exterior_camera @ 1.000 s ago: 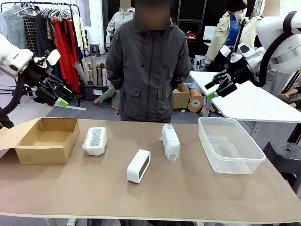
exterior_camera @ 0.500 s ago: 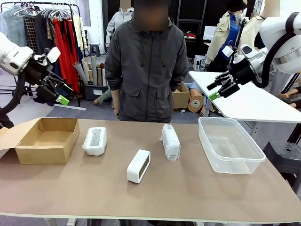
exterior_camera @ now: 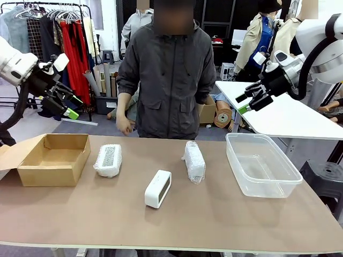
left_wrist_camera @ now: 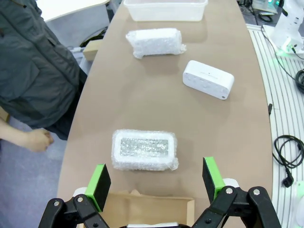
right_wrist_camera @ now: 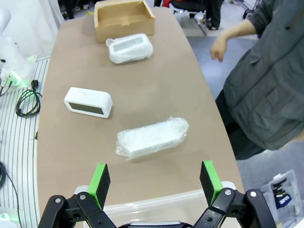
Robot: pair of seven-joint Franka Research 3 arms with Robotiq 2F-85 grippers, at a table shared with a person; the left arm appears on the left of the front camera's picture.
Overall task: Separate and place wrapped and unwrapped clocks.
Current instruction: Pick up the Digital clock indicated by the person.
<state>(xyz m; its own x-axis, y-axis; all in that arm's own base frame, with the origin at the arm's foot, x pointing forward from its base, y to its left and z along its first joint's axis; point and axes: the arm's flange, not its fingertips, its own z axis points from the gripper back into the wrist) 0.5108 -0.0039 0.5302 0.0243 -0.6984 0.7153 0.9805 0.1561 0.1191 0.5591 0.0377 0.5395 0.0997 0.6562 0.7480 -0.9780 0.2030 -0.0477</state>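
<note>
Two clocks wrapped in crinkly clear film lie on the brown table: one (exterior_camera: pixel 108 159) (left_wrist_camera: pixel 144 150) (right_wrist_camera: pixel 129 48) next to the cardboard box, the other (exterior_camera: pixel 194 161) (left_wrist_camera: pixel 155 42) (right_wrist_camera: pixel 152 137) nearer the clear tub. The bare white clock (exterior_camera: pixel 158 188) (left_wrist_camera: pixel 208 79) (right_wrist_camera: pixel 88 101) stands between them, closer to the robot's edge. My left gripper (exterior_camera: pixel 61 104) (left_wrist_camera: pixel 156 184) hangs open high above the box, holding nothing. High above the tub's far side, my right gripper (exterior_camera: pixel 247 100) (right_wrist_camera: pixel 155 182) is also open and empty. The person's hand (exterior_camera: pixel 124 125) (right_wrist_camera: pixel 219 47) hovers at the table's far edge.
An open brown cardboard box (exterior_camera: pixel 54 159) (right_wrist_camera: pixel 124 19) sits at the table's left end and a clear plastic tub (exterior_camera: pixel 261 163) (left_wrist_camera: pixel 165 9) at its right end. The person (exterior_camera: pixel 169 75) stands across the table. A white table (exterior_camera: pixel 284 115) stands behind on the right.
The person's arm has come out from behind the back, and the hand now hangs by the table's far edge. Both grippers stay open; the right one has kept its height.
</note>
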